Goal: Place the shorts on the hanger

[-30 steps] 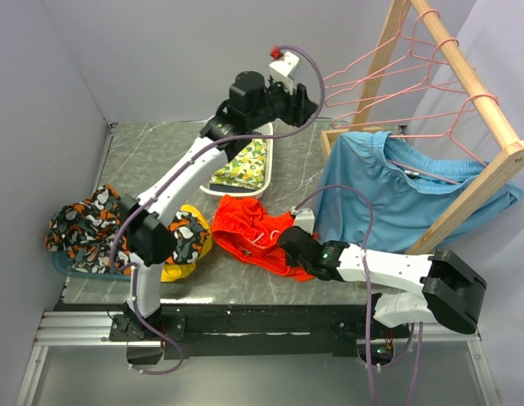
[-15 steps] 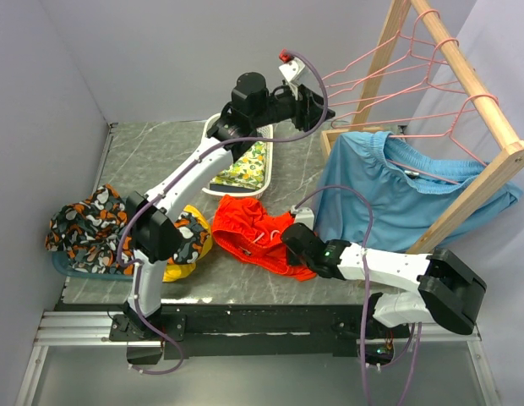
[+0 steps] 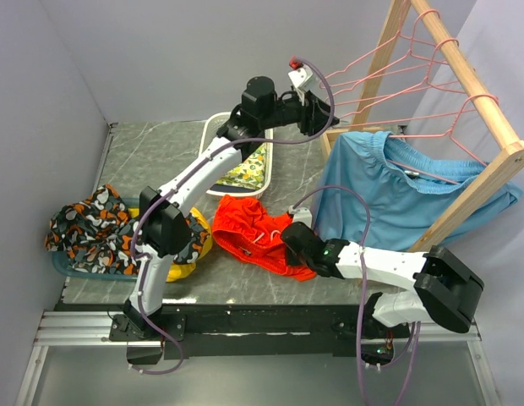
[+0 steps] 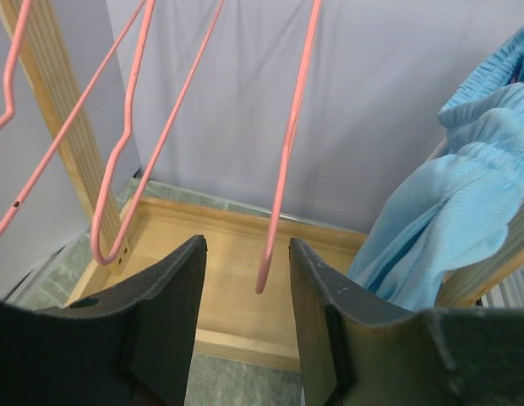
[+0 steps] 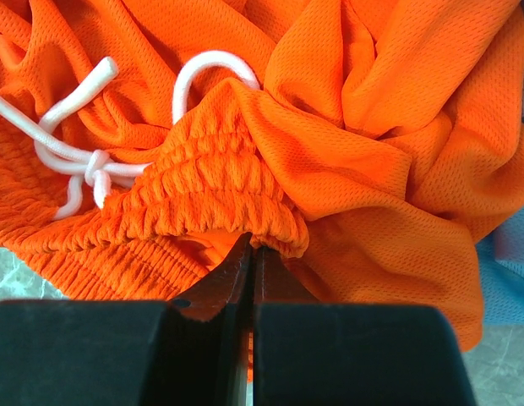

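Down low, the right gripper (image 5: 252, 254) has its two jaws clenched on the gathered waistband of the shorts (image 5: 346, 144), with the one white drawstring (image 5: 80, 156) knotted at its 10 o'clock. The shorts lie crumpled on the table (image 3: 144, 148), near its front middle. Up at 12 o'clock the left gripper (image 4: 245, 283) is part open, and one pink hanger (image 4: 289, 144) wire ends in line with the gap between its two fingers. Three hangers hook over the wooden rack (image 3: 465, 63), and one pair of light blue shorts (image 3: 397, 199) drapes at 3 o'clock.
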